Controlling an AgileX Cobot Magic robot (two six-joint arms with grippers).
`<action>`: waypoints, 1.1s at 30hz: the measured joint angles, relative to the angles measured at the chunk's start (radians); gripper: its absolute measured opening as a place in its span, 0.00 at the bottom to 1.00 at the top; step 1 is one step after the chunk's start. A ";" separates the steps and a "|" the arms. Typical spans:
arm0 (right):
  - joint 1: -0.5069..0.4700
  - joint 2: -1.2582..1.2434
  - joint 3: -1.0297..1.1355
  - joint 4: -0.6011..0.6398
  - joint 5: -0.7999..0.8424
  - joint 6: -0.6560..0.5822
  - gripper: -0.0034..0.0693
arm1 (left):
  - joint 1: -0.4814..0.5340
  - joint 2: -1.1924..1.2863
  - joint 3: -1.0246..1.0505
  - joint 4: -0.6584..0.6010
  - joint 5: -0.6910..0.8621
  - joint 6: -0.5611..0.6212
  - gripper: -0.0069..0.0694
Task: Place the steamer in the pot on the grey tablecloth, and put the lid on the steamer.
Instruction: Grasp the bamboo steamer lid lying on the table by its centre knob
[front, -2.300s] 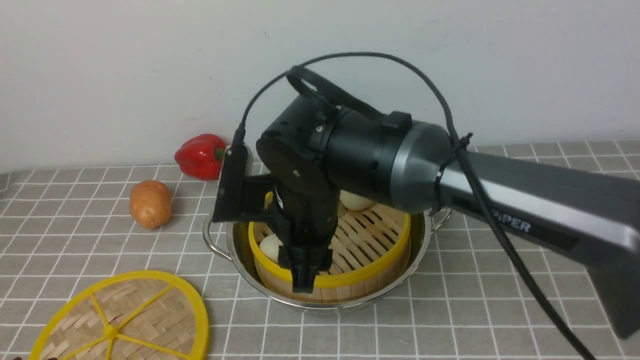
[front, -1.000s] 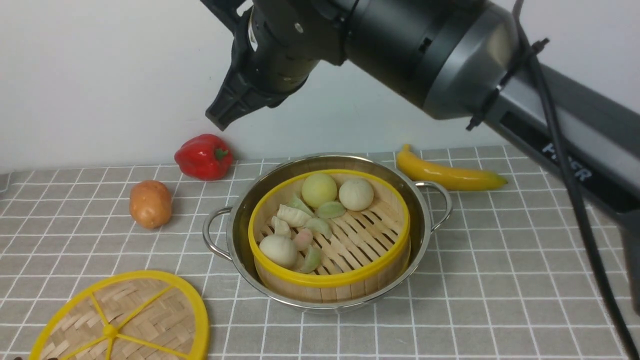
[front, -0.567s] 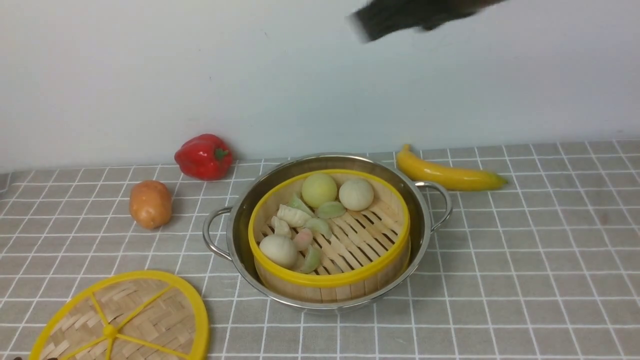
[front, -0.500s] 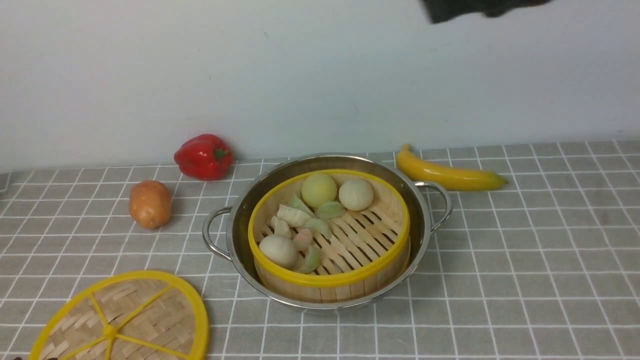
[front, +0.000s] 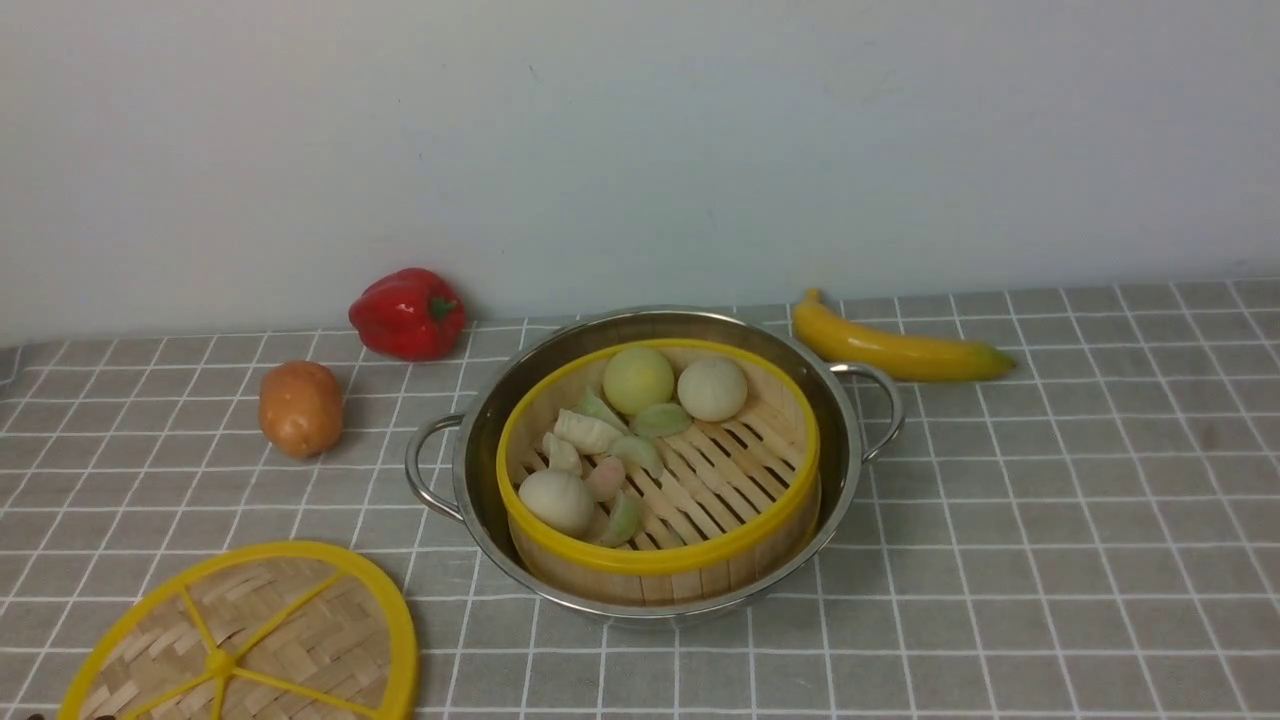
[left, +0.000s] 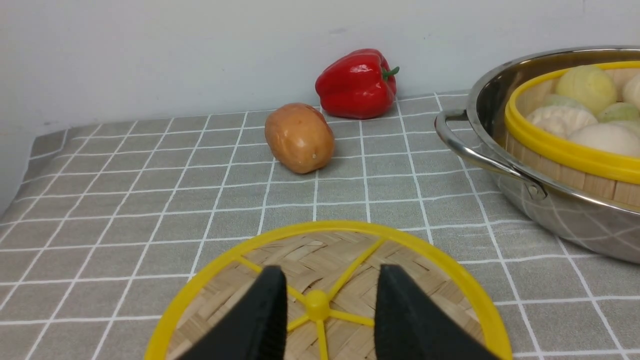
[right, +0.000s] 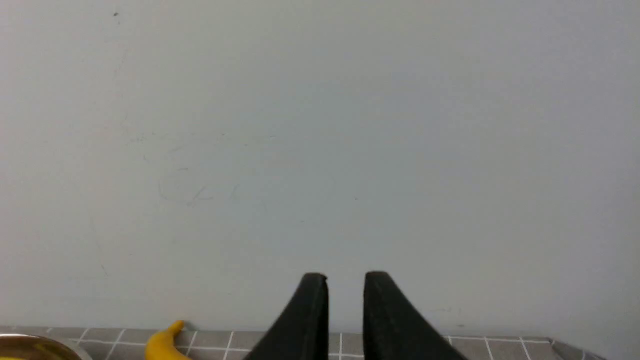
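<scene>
- The steamer (front: 660, 470), a round bamboo basket with a yellow plastic rim and slatted floor, sits inside the pot (front: 650, 455), a wide, shallow stainless-steel vessel with two loop handles. It carries toy buns and dumplings (front: 620, 430). It appears seated level, its rim standing slightly above the pot's edge.
- The pot rests on the grey tablecloth (front: 1000, 520), a grey cloth with a thin white grid covering the surface.
- Judgement: the first half of the task reads as complete; the step in hand is the lid.
- The lid (front: 245, 640), a flat woven-bamboo disc with a thick yellow rim, yellow spokes and a centre knob (left: 317, 306), lies flat on the cloth near the pot's left side, apart from it.
- Left pincer (left: 327, 312): in the left wrist view the jaws stand apart, one to each side of the knob, with a clear gap and nothing gripped. The tips are well above the weave, not touching it.
- Right pincer (right: 346, 312): raised clear, facing the bare wall, jaws narrowly apart and empty. It is absent from the front view.
- Next move, as judged: lower the left jaws and close them on the knob, lift the lid level, carry it over the steamer and lower it centred so rim meets rim.
- Bystanders: a red bell pepper (front: 407, 312), a brown potato (front: 300, 407) and a yellow banana (front: 900, 348) lie behind and beside the pot, none of them between lid and pot.
</scene>
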 joint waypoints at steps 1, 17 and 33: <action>-0.018 -0.040 0.060 0.000 -0.030 0.002 0.23 | 0.000 0.000 0.000 0.000 0.000 0.000 0.41; -0.063 -0.552 0.649 -0.079 -0.179 0.002 0.29 | 0.000 0.000 0.000 0.000 0.000 0.000 0.41; -0.063 -0.640 0.670 -0.040 0.052 0.026 0.35 | 0.000 0.000 0.000 0.000 0.000 0.000 0.41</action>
